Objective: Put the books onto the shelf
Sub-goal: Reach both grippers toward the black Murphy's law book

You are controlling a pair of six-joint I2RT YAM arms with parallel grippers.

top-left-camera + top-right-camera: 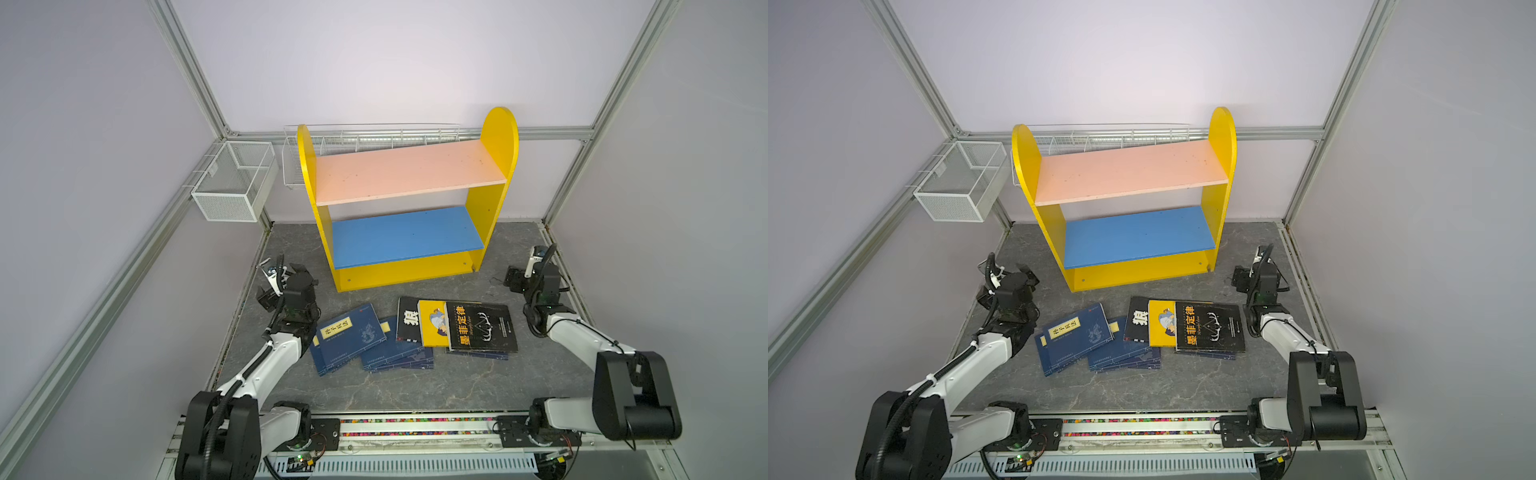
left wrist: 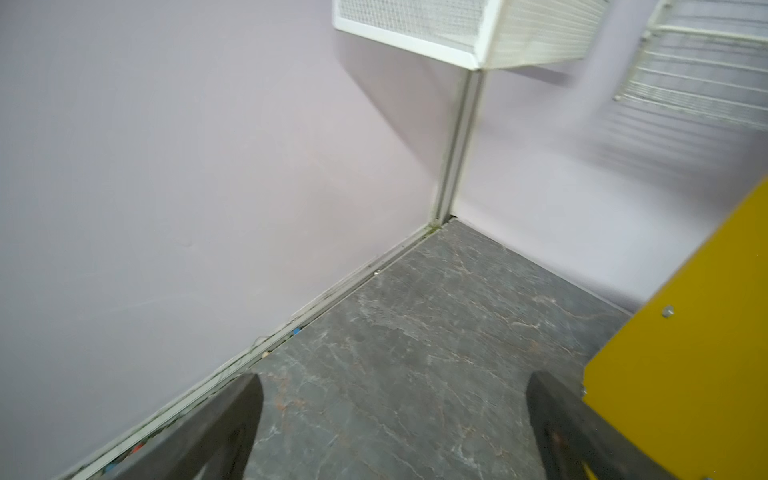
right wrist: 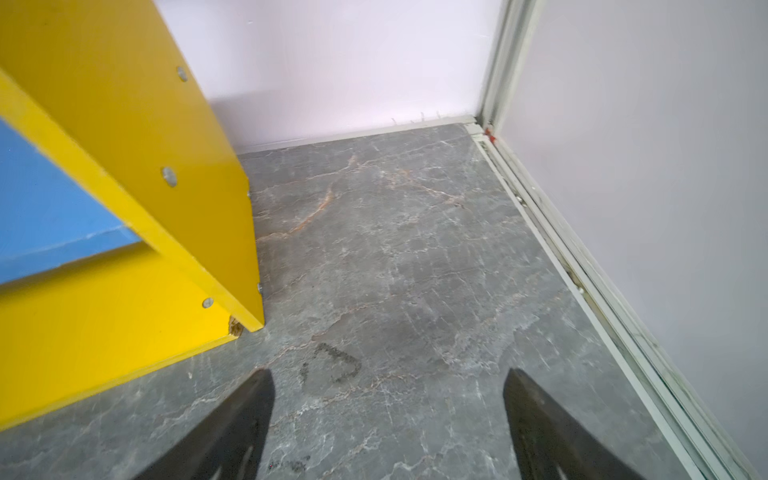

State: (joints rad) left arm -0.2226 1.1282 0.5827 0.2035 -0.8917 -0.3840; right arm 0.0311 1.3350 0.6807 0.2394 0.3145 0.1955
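The books lie flat and overlapping on the grey table (image 1: 415, 386), in front of the shelf (image 1: 409, 174). Navy-blue paperbacks (image 1: 351, 334) are on the left. A black book with a white character (image 1: 407, 320), a yellow book (image 1: 432, 324) and a black book with orange characters (image 1: 482, 326) are on the right. The shelf's pink and blue boards carry nothing. My left gripper (image 2: 392, 378) hangs open over bare table, left of the shelf's yellow side panel (image 2: 685, 353). My right gripper (image 3: 388, 374) is open over bare table beside the right panel (image 3: 137, 158). In the top views both grippers (image 1: 282, 284) (image 1: 524, 277) flank the pile.
A white mesh basket (image 1: 235, 180) hangs on the left wall, and a wire basket (image 1: 374, 139) hangs behind the shelf. Pale walls and aluminium frame posts close the table on three sides. The arm bases sit along the front rail (image 1: 415, 432).
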